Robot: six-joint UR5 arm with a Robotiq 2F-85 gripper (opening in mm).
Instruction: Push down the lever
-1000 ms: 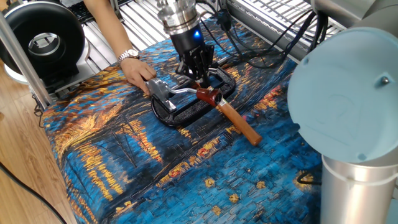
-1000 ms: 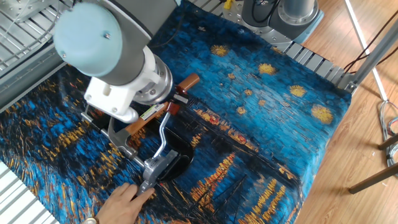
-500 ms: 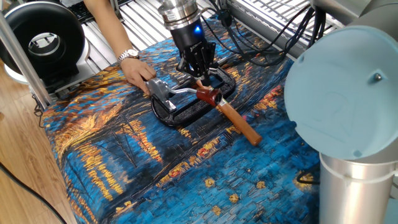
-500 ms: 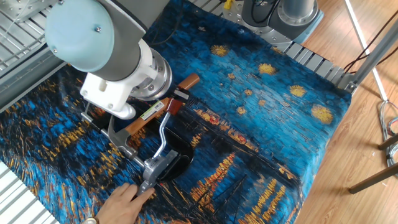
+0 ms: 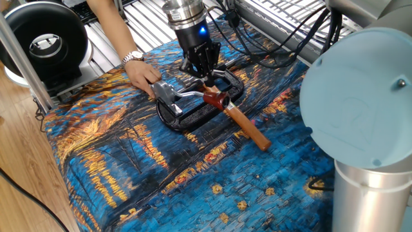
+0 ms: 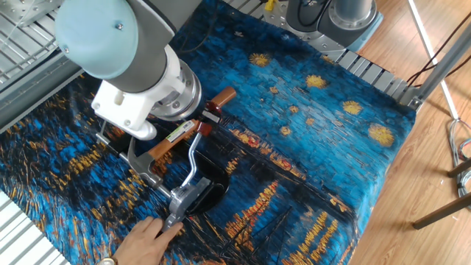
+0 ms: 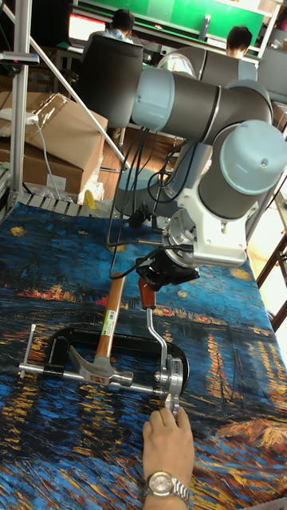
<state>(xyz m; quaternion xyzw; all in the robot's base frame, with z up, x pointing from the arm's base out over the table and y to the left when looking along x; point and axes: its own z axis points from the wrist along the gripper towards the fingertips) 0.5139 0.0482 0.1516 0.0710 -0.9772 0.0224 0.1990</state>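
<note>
Dark gripper fingers (image 5: 203,69) point down at a slant with the tips drawn nearly together, holding nothing; the gripper (image 5: 205,80) hangs just above the dark red rubbery end of the thin bent silver lever (image 5: 207,96). Left of the fingers, a bare hand with a silver wristwatch (image 5: 143,75) presses on the silver bracket (image 5: 167,95) where the lever hinges. Under the fingers lies the black C-clamp (image 5: 193,118), on the blue and gold painted cloth (image 5: 129,161). Right of the fingers, the wooden-handled steel-headed hammer (image 5: 248,128) slants away across the clamp, its handle passing beneath the lever's red end.
</note>
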